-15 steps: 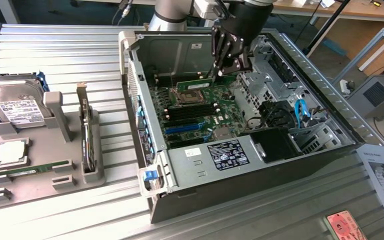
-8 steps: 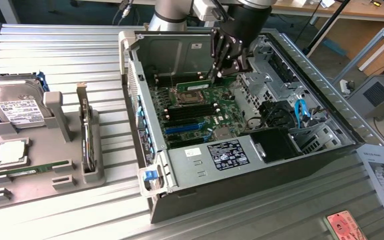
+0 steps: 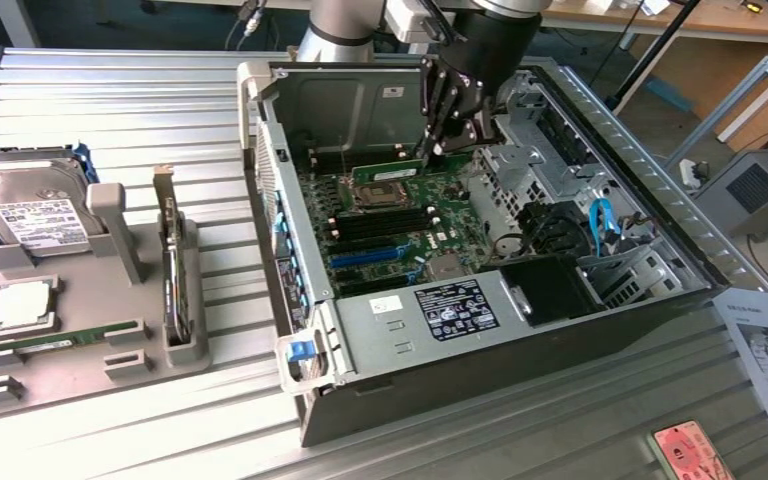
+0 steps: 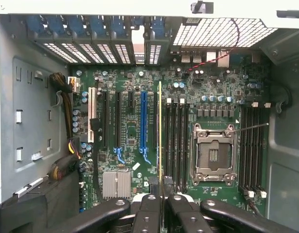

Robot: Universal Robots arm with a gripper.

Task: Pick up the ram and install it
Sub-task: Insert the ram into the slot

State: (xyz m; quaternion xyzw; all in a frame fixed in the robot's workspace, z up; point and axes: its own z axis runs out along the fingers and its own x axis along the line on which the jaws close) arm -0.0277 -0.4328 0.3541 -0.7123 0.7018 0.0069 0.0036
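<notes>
The ram (image 4: 160,136) is seen edge-on in the wrist view as a thin green-yellow strip running away from my fingers, parallel to the black memory slots (image 4: 176,141) beside the empty processor socket (image 4: 213,155). My gripper (image 4: 160,196) is shut on the ram near its middle. In the exterior view the gripper (image 3: 454,140) reaches down into the open computer case (image 3: 398,385). There the ram (image 3: 391,153) sticks out sideways just above the far edge of the motherboard (image 3: 411,225). Whether it touches a slot I cannot tell.
A grey parts tray (image 3: 157,350) lies at the exterior view's left with a hard drive (image 3: 31,215), a square silver chip (image 3: 21,305), an upright card (image 3: 171,265) and another green stick (image 3: 57,340). Drive cage and blue cable (image 3: 604,225) crowd the case's right side.
</notes>
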